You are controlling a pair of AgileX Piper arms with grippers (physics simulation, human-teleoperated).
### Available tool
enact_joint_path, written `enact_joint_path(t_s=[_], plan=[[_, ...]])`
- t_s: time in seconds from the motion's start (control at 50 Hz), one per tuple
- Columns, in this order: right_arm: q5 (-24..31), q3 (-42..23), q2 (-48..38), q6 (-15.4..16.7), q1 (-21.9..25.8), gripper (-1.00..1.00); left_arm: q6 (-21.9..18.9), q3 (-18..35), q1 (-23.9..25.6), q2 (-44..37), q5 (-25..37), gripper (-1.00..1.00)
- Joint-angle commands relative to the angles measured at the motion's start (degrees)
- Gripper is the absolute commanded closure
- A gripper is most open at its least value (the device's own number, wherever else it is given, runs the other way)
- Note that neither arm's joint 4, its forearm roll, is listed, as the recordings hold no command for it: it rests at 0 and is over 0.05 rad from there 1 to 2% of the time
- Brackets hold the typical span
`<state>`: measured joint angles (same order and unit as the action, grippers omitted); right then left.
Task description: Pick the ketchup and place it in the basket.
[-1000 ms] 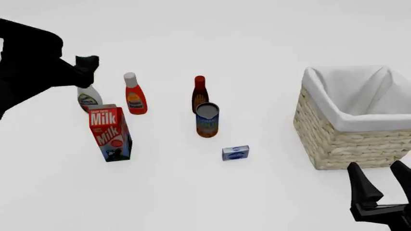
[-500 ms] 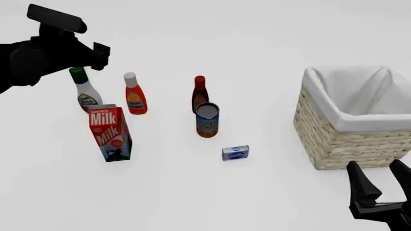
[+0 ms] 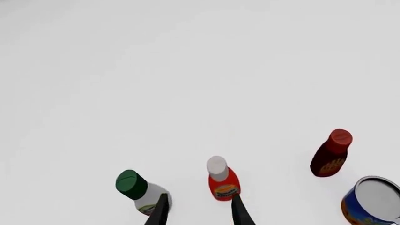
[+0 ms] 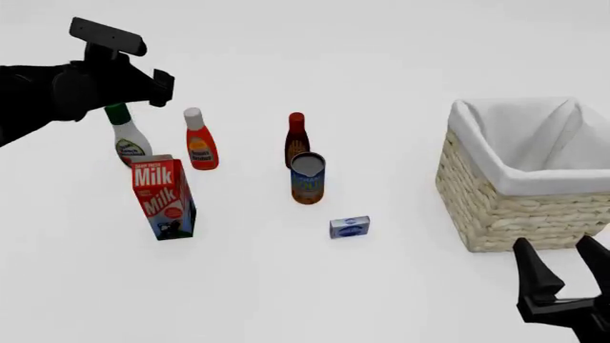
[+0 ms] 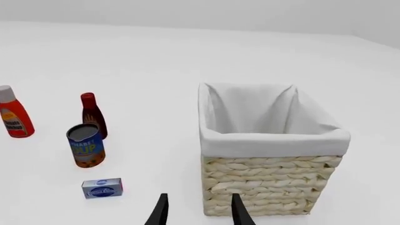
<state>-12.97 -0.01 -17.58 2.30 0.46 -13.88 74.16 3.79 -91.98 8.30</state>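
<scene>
The ketchup [image 4: 200, 143], a red squeeze bottle with a white cap, stands upright at the back left, close to the green-capped bottle and the milk carton. It also shows in the left wrist view [image 3: 223, 183] and the right wrist view [image 5: 14, 119]. My left gripper [image 4: 157, 86] hovers above and to the left of it, open and empty; in the left wrist view [image 3: 198, 213] the ketchup lies just beyond one fingertip [image 3: 240, 213]. The wicker basket [image 4: 515, 214] with white lining stands at the right and shows in the right wrist view [image 5: 269, 187]. My right gripper [image 4: 555, 250] is open and empty near the basket's front.
A white bottle with a green cap [image 4: 126, 136] stands left of the ketchup, with a milk carton [image 4: 164, 196] in front of it. A dark red-brown bottle [image 4: 296, 139] and a can [image 4: 308, 177] stand mid-table. A small blue box [image 4: 350, 226] lies nearer.
My left arm has risen and moved right, uncovering the green-capped bottle and now hovering over it. The right arm has barely moved. No object has moved.
</scene>
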Motion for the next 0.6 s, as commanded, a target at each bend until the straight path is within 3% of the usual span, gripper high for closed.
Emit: enact_joint_path(t_s=[0.02, 0.42, 0.6], plan=[[-0.99, 0.0, -1.33, 0.17, -0.15, -1.0, 0.02, 1.99, 0.5, -3.21, -0.27, -1.0], [-3.15, -0.04, -4.13, 0.09, -0.19, -1.0, -0.26, 5.11, 0.66, -8.68, -1.24, -1.0], [-0.17, -0.05, -0.08, 1.27, 0.05, -1.0, -0.06, 6.23, 0.97, -10.03, -1.29, -1.0]])
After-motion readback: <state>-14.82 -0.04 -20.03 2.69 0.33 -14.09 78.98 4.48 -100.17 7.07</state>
